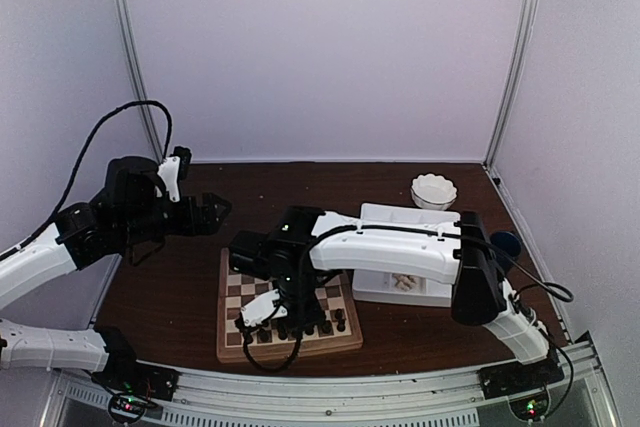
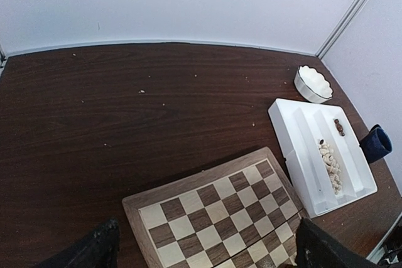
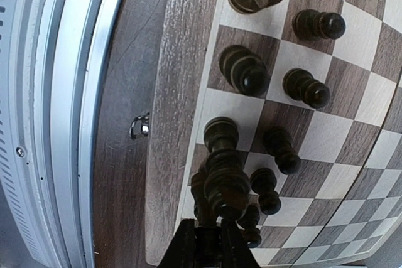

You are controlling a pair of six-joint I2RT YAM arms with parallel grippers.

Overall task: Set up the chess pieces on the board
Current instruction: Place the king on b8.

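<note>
**Brown piece could knock its neighbours**

Our right claw [image 3: 210, 233] is pinched shut on one dark chess piece [image 3: 224, 177], low over the near edge row of the board [image 3: 182, 42]. Other dark pieces [image 3: 244, 72] stand just beside it. If we come down crooked, we may tip them over. Our left claw [image 1: 212, 212] hangs wide open, holding nothing, off to the left.

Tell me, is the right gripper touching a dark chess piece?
Touching. The right wrist view shows the right gripper shut on a dark chess piece.

no readable text, labels, numbers anywhere in view.
</note>
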